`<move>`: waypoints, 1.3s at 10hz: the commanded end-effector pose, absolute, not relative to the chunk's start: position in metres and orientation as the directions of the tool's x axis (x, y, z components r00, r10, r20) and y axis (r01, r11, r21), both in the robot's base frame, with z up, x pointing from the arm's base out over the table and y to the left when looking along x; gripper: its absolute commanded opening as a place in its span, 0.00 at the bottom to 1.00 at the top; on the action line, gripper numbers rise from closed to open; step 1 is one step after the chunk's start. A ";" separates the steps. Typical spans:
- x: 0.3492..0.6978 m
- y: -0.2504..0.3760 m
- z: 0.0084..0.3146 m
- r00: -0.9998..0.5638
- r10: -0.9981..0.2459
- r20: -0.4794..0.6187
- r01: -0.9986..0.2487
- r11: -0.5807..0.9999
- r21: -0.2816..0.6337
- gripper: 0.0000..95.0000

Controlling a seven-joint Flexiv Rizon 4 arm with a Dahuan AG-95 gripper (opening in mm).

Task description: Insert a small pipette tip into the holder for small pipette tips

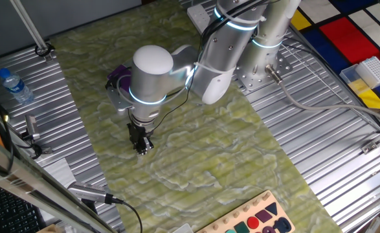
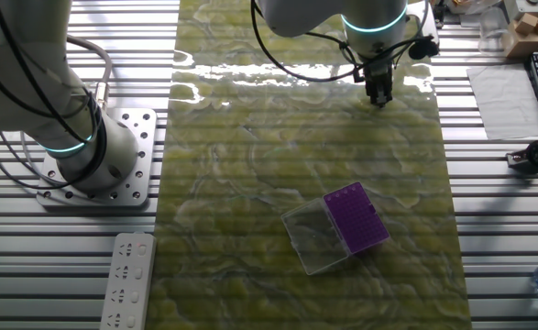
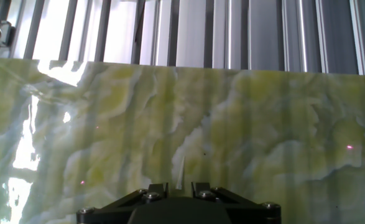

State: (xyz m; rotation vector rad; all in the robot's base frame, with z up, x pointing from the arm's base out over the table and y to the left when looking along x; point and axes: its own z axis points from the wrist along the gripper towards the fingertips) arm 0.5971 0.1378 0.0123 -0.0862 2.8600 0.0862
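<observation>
Hand view: pipette tip (image 3: 178, 169) between the fingers (image 3: 155, 189) (nearly upright).

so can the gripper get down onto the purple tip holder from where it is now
Probably yes. The gripper hangs over bare mat, well apart from the purple holder. Nothing stands between them, and the clear cover lies open beside the holder, leaving its holes exposed.

Green marbled mat (image 2: 305, 156), ribbed metal table (image 2: 498, 229)

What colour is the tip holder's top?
Purple holder, clearest in the other fixed view.
</observation>
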 end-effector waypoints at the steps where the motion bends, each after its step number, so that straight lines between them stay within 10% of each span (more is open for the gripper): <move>1: 0.597 0.137 0.011 -0.959 -0.048 -0.279 -0.064 0.997 0.046 0.20; 13: 0.600 0.140 0.009 -0.959 -0.042 -0.281 -0.057 0.997 0.045 0.20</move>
